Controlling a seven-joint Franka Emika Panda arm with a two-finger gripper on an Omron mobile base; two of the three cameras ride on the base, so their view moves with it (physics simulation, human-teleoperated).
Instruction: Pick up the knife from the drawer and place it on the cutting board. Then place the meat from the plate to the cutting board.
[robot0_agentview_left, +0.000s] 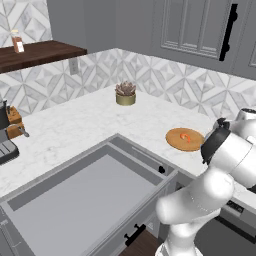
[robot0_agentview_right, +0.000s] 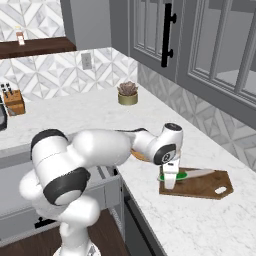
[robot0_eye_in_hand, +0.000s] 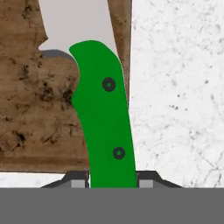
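Over cutting board (robot0_agentview_right: 200, 186) | tool (robot0_agentview_right: 170, 181) pinching knife (robot0_eye_in_hand: 105, 118) handle | blade on board

The knife (robot0_eye_in_hand: 105, 118), green-handled with a pale blade, is sitting between the gripper's (robot0_agentview_right: 170, 184) fingertips, its blade reaching away from the hand over the dark brown cutting board (robot0_agentview_right: 200, 186) lying directly beneath. The round orange-tan plate (robot0_agentview_left: 184, 139) is lying behind the gripper, carrying a small reddish piece of meat (robot0_agentview_left: 185, 136). The grey drawer (robot0_agentview_left: 75, 200) is standing open, well apart from the gripper.
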